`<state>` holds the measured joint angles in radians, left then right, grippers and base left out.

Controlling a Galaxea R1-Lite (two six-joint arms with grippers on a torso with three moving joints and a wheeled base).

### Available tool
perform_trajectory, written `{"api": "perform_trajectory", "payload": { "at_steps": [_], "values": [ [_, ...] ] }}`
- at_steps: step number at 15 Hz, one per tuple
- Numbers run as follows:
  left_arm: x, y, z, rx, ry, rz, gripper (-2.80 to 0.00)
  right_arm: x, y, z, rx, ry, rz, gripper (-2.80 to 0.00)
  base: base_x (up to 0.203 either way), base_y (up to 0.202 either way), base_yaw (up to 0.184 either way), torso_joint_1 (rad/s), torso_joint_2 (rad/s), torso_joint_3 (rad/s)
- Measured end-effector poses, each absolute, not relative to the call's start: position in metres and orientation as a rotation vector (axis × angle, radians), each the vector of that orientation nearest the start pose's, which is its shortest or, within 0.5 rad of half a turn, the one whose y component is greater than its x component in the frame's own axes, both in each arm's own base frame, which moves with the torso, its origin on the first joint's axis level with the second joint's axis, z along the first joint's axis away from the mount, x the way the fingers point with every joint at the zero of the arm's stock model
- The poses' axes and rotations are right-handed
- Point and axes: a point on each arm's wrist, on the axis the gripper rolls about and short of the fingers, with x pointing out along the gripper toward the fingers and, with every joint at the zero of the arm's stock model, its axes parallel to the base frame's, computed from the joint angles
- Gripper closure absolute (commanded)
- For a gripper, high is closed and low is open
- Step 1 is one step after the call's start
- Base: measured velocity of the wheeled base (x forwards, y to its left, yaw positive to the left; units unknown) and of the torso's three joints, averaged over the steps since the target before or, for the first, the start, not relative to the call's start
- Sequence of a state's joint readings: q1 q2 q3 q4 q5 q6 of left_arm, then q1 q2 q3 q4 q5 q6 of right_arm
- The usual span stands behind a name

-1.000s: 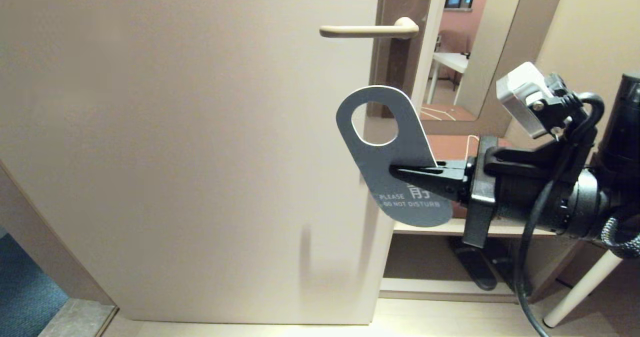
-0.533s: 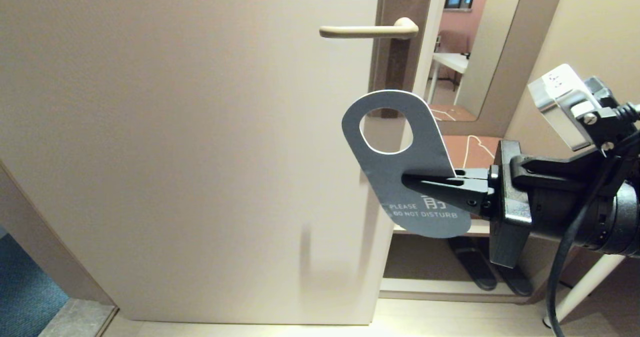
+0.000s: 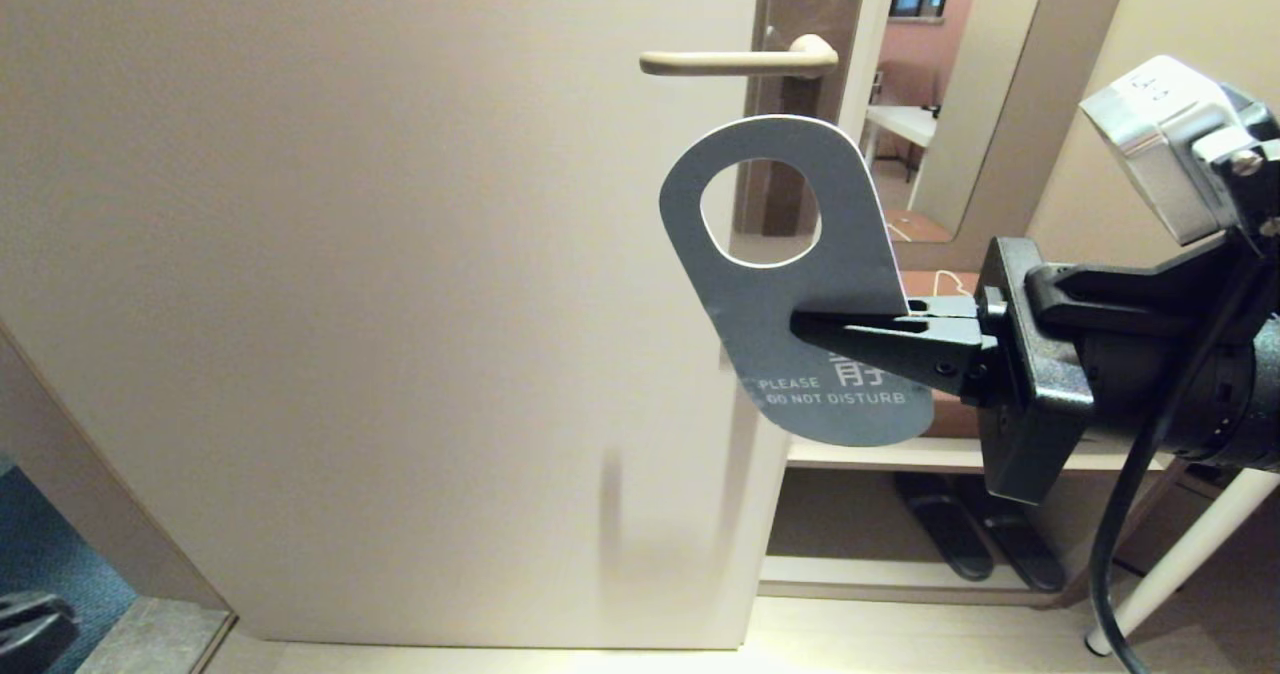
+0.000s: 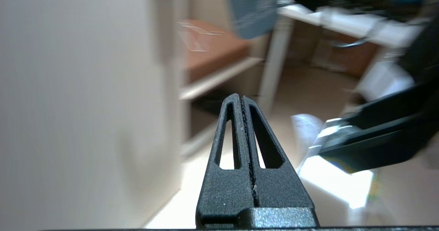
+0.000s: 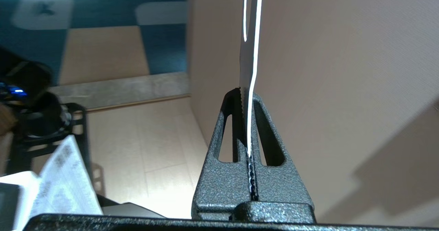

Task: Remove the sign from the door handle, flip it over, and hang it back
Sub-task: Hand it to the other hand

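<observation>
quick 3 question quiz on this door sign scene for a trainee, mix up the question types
1. True or false: the sign hangs on the door handle.
2. Which gripper holds the sign? A) left gripper B) right gripper
3. Fill in: the face toward the head camera reads PLEASE DO NOT ____.

Key:
1. False; it is held in the air below the handle, apart from it.
2. B; its fingers are clamped on the card's edge, while the left gripper is shut and empty.
3. DISTURB
</observation>
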<state>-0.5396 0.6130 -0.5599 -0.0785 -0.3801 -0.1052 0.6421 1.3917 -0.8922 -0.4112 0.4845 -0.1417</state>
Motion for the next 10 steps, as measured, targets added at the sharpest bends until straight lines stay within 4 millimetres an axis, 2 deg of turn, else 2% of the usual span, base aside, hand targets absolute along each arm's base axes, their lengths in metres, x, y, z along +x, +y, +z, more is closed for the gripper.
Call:
{"api": "perform_trajectory", "payload": {
  "at_steps": [7,8,10],
  "values": [
    [0.082,-0.086,0.252,-0.181,0.073,-1.136,0.0,0.185,0.152,0.281,-0.126,-0.023,1.157,0.0,0.0,0.0,0.0,0.0,0.0,0.0],
    [0.088,-0.095,0.251,-0.181,0.076,-1.158,-2.8,0.185,0.152,0.282,-0.126,-0.023,1.158,0.0,0.0,0.0,0.0,0.0,0.0,0.0],
    [0.1,-0.11,0.249,-0.185,0.063,-1.18,-2.8,0.185,0.152,0.283,-0.126,-0.025,1.161,0.0,0.0,0.0,0.0,0.0,0.0,0.0]
  ]
}}
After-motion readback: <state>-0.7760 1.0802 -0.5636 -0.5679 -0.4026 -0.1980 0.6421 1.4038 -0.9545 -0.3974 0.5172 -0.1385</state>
